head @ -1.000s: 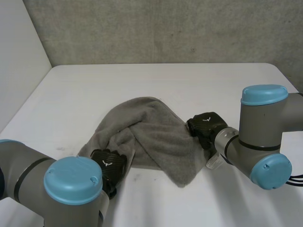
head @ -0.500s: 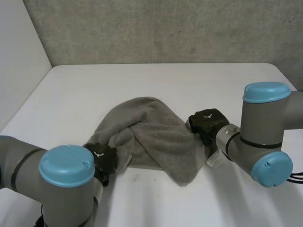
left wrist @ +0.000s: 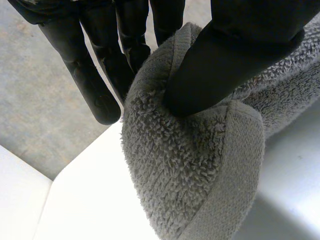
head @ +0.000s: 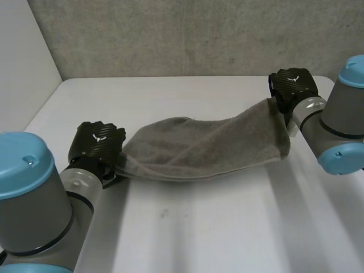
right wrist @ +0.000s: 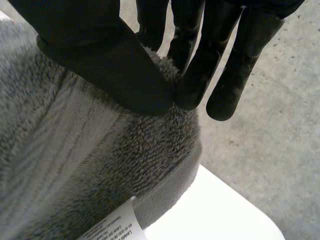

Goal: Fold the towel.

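A grey towel [head: 205,149] is stretched between my two hands, its middle resting on the white table [head: 187,233]. My left hand [head: 96,143] holds its left end; in the left wrist view the thumb [left wrist: 235,60] pinches the towel's hemmed corner [left wrist: 200,165] against the fingers [left wrist: 95,80]. My right hand [head: 291,86] holds the right end, raised near the table's far right corner. In the right wrist view its thumb [right wrist: 105,65] presses the towel [right wrist: 75,160] against the fingers [right wrist: 200,55], and a white care label [right wrist: 112,225] hangs from the hem.
A grey concrete wall [head: 193,34] stands behind the table's far edge. A pale wall [head: 23,62] borders the table on the left. Bare tabletop lies below and in front of the towel.
Both hands have moved apart and lifted, my left to the left, my right far back and right. The bunched towel was pulled up at its ends and stretched out. My left hand closed on it.
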Tool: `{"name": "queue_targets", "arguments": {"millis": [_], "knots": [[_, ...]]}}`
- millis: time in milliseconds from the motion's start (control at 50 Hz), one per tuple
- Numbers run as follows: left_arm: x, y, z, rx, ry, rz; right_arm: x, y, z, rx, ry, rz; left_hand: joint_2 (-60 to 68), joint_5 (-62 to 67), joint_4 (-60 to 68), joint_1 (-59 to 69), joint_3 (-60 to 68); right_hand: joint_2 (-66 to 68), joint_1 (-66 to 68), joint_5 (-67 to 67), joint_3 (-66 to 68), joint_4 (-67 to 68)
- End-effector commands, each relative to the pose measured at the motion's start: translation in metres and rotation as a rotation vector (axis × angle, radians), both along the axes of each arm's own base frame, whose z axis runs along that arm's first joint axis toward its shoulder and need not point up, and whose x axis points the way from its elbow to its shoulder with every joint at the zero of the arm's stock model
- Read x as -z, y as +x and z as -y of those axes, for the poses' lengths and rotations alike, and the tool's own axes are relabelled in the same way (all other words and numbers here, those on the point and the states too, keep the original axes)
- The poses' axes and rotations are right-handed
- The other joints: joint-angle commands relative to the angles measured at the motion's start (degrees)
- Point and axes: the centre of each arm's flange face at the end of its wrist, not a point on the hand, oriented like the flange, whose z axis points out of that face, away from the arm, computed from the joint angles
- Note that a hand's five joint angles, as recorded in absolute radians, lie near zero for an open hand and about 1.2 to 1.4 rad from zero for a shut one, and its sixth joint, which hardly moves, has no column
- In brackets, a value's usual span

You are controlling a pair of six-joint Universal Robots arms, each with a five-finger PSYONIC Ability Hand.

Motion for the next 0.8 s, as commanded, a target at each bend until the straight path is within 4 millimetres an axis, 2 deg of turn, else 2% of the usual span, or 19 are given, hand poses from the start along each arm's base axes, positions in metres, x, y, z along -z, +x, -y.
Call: {"name": "queue_targets", "arguments": {"millis": [20,160,200,220,260,280,320,340,380,400,440,480,520,560,620,680,700,740,800], "knots": [[0.007,-0.008,0.012,0.000,0.016,0.001,0.021,0.005,0.011,-0.019,0.050,-0.105,10.3,10.9,10.3,12.4,10.5,-64.2,-57.9,-60.3,-66.9,-67.5],[0.009,-0.004,0.027,-0.035,0.014,0.001,0.006,-0.009,-0.007,-0.003,0.073,-0.115,10.3,10.9,10.3,12.4,10.5,-64.2,-57.9,-60.3,-66.9,-67.5],[0.007,-0.004,0.030,-0.040,0.008,-0.003,-0.002,-0.018,-0.022,0.001,0.085,-0.116,10.3,10.9,10.3,12.4,10.5,-64.2,-57.9,-60.3,-66.9,-67.5],[0.005,-0.004,0.032,-0.042,0.000,-0.008,-0.002,-0.018,-0.022,0.001,0.085,-0.116,10.3,10.9,10.3,12.4,10.5,-64.2,-57.9,-60.3,-66.9,-67.5],[0.001,-0.006,0.034,-0.043,-0.012,-0.015,-0.004,-0.021,-0.043,-0.009,0.115,-0.123,10.3,10.9,10.3,12.4,10.5,-64.2,-57.9,-60.3,-66.9,-67.5],[-0.004,-0.007,0.037,-0.044,-0.025,-0.023,-0.004,-0.021,-0.043,-0.010,0.115,-0.123,10.3,10.9,10.3,12.4,10.5,-64.2,-57.9,-60.3,-66.9,-67.5],[-0.009,-0.008,0.039,-0.044,-0.039,-0.032,0.005,-0.026,-0.062,-0.021,0.178,-0.126,10.3,10.9,10.3,12.4,10.5,-64.2,-57.9,-60.3,-66.9,-67.5],[-0.009,-0.008,0.039,-0.044,-0.039,-0.033,0.005,-0.026,-0.062,-0.021,0.178,-0.126,10.3,10.9,10.3,12.4,10.5,-64.2,-57.9,-60.3,-66.9,-67.5],[-0.021,-0.013,0.042,-0.038,-0.070,-0.053,0.021,-0.023,-0.083,-0.069,0.251,-0.112,10.3,10.9,10.3,12.4,10.5,-64.2,-57.9,-60.3,-66.9,-67.5],[-0.021,-0.013,0.042,-0.038,-0.070,-0.053,0.021,-0.023,-0.083,-0.069,0.252,-0.112,10.3,10.9,10.3,12.4,10.5,-64.2,-57.9,-60.3,-66.9,-67.5],[-0.033,-0.016,0.044,-0.034,-0.093,-0.072,0.033,-0.016,-0.100,-0.126,0.326,-0.042,10.3,10.9,10.3,12.4,10.5,-64.2,-57.9,-60.3,-66.9,-67.5],[-0.037,-0.017,0.044,-0.033,-0.100,-0.080,0.037,-0.013,-0.105,-0.144,0.359,0.014,10.3,10.9,10.3,12.4,10.5,-64.2,-57.9,-60.3,-66.9,-67.5],[-0.043,-0.019,0.045,-0.031,-0.105,-0.094,0.041,-0.012,-0.106,-0.153,0.387,0.075,10.3,10.9,10.3,12.4,10.5,-64.2,-57.9,-60.3,-66.9,-67.5],[-0.048,-0.020,0.045,-0.029,-0.103,-0.107,0.053,-0.007,-0.106,-0.162,0.443,0.178,10.3,10.9,10.3,12.4,10.5,-64.2,-57.9,-60.3,-66.9,-67.5],[-0.052,-0.021,0.045,-0.029,-0.092,-0.126,0.063,-0.003,-0.104,-0.167,0.467,0.217,10.3,10.9,10.3,12.4,10.5,-64.2,-57.9,-60.3,-66.9,-67.5],[-0.054,-0.021,0.044,-0.031,-0.076,-0.147,0.083,0.009,-0.097,-0.187,0.461,0.244,10.3,10.9,10.3,12.4,10.5,-62.7,-56.5,-58.9,-65.5,-66.1],[-0.054,-0.021,0.044,-0.031,-0.076,-0.147,0.083,0.009,-0.097,-0.187,0.460,0.244,10.3,10.9,10.3,12.4,10.5,-62.7,-56.5,-58.9,-65.5,-66.0],[-0.053,-0.020,0.044,-0.034,-0.068,-0.158,0.087,0.012,-0.091,-0.189,0.440,0.245,10.3,10.9,10.3,12.4,10.5,-60.0,-53.8,-56.2,-62.8,-63.3],[-0.055,-0.018,0.046,-0.044,-0.066,-0.177,0.101,0.015,-0.070,-0.164,0.377,0.240,10.3,10.9,10.3,12.4,10.5,-48.0,-41.8,-44.1,-50.7,-51.3]]}}
